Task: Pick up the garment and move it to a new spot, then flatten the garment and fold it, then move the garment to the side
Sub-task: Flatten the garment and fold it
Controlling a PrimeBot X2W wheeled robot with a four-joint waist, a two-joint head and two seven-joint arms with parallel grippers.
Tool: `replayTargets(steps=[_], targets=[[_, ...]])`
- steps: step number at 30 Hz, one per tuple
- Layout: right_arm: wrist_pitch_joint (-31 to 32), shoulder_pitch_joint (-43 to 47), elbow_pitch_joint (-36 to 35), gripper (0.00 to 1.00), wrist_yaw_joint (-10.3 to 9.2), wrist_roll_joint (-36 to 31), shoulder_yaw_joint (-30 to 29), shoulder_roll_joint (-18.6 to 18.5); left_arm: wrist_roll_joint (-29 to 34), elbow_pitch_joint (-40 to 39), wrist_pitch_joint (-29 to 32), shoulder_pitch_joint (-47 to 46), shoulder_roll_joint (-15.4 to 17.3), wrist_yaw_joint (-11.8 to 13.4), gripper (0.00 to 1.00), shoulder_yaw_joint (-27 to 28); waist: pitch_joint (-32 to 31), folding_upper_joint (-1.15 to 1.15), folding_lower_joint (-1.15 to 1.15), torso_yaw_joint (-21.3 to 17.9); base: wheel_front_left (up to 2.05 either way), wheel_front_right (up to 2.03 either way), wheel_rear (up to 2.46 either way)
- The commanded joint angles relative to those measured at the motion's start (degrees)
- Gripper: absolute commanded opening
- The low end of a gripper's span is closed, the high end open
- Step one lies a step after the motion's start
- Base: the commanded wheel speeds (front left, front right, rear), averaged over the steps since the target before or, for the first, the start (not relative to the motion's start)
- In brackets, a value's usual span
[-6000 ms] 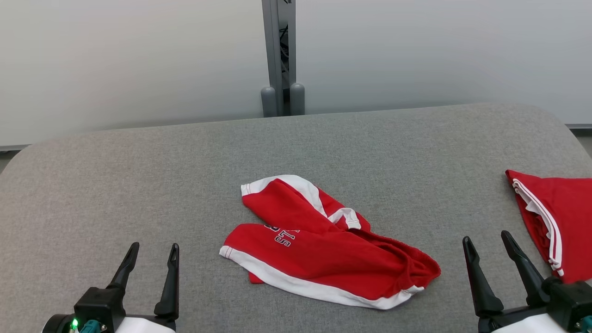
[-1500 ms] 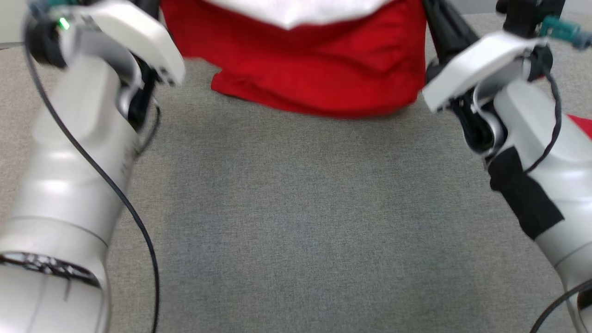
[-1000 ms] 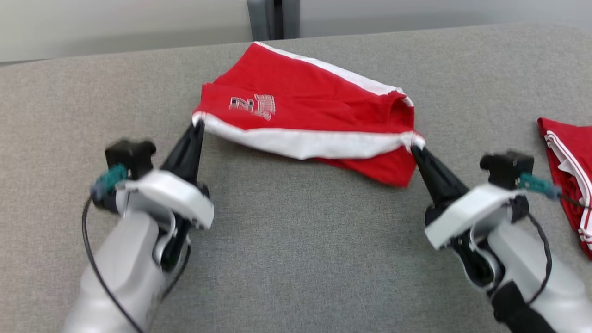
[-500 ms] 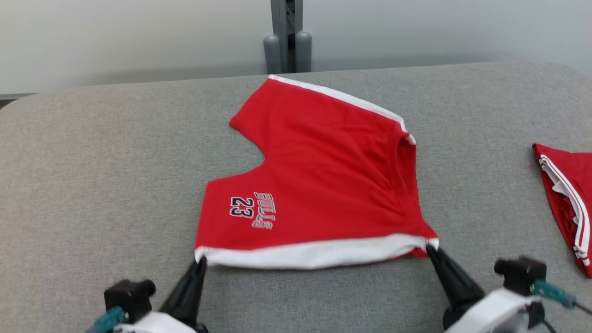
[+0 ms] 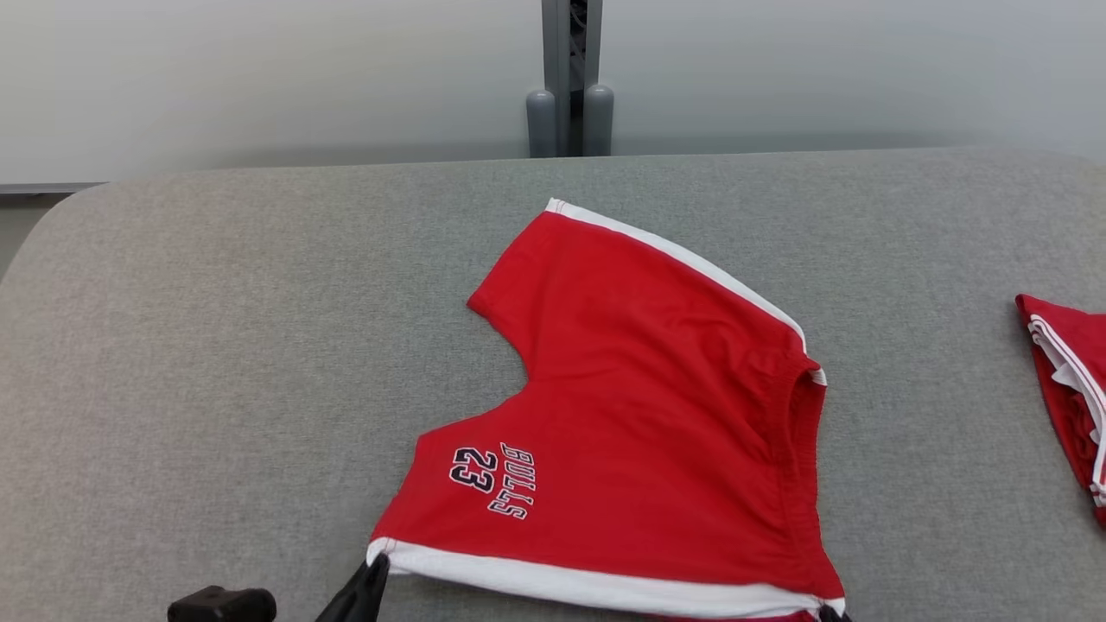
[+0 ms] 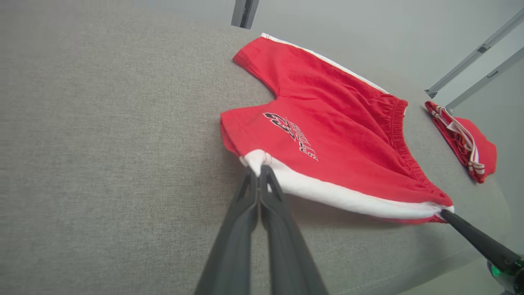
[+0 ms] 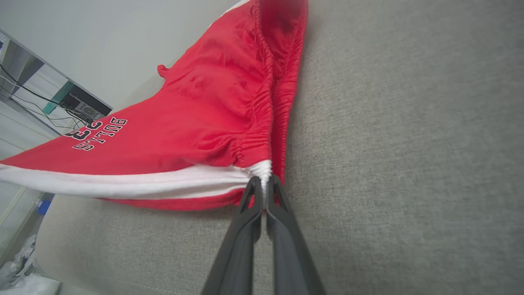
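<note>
**Red shorts pinched at both near corners on the grey table**

A second red garment (image 5: 1067, 389), striped in white and bunched in folds, is seen at the right edge of the table (image 5: 216, 345), well apart from the shorts (image 5: 657, 415). Grey cloth lies between the two.

The shorts are spread near the middle of the table, towards its near edge. The waistband is turned to the robot's right and the two legs to its left. "BULLS 23" is printed on the near leg. A white band runs along the near edge and another along the far edge.

The left gripper (image 6: 258, 170) is closed tight on the white corner at the near leg's hem. The right gripper (image 7: 265, 181) is closed just as tight on the white band at the gathered waistband end. Between them the near edge is held slightly off the surface, with a shadow under it, while the far leg lies on the cloth.

The table is covered in grey woven fabric and its corners are rounded. A pale wall (image 5: 259, 78) stands behind it, split by a grey post (image 5: 570, 52) with rounded grey cylinders (image 5: 541, 121) at its foot. In the right wrist view a shelf with cables is made out beyond the table edge, too blurred to detail.

Counted: two red garments, two grippers, one table, one post, two cylinders.
</note>
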Motion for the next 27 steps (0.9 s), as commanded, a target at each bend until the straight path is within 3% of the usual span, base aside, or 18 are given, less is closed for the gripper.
replayTargets(steps=[1, 7, 13, 19, 27], targets=[[0.6, 0.3, -1.1, 0.0, 0.01, -0.5, -0.5, 0.3, -0.7, -0.8, -0.5, -0.3, -0.2, 0.3, 0.0, 0.8, 0.2, 0.0, 0.0, -0.5, 0.0, 0.0, 0.0], [2.9, -0.4, -4.5, 0.0, 0.01, 0.0, -3.7, 3.2, -1.1, -1.3, -1.8, -4.4, 0.3, -1.8, 0.0, 2.5, 0.2, 0.0, 0.0, -2.4, 0.0, 0.0, 0.0], [5.9, -6.2, -7.1, 0.0, 0.01, 1.1, -7.1, 7.5, 0.6, 2.7, -0.4, -17.1, 1.4, -5.8, 0.0, 2.5, 2.1, 0.0, 0.0, -5.1, 0.0, 0.0, 0.0], [6.7, -15.7, -4.8, 0.0, 0.01, -0.3, -8.6, 10.3, -1.3, 13.4, 1.2, -32.5, -0.9, -10.0, 0.0, 3.0, 5.2, 0.0, 0.0, -8.1, 0.0, 0.0, 0.0], [5.4, -29.1, 4.2, 0.0, 0.01, 0.4, -5.0, 12.3, -1.4, 34.8, 5.5, -51.5, -2.7, -15.2, 0.0, 1.1, 9.8, 0.0, 0.0, -12.5, 0.0, 0.0, 0.0]])
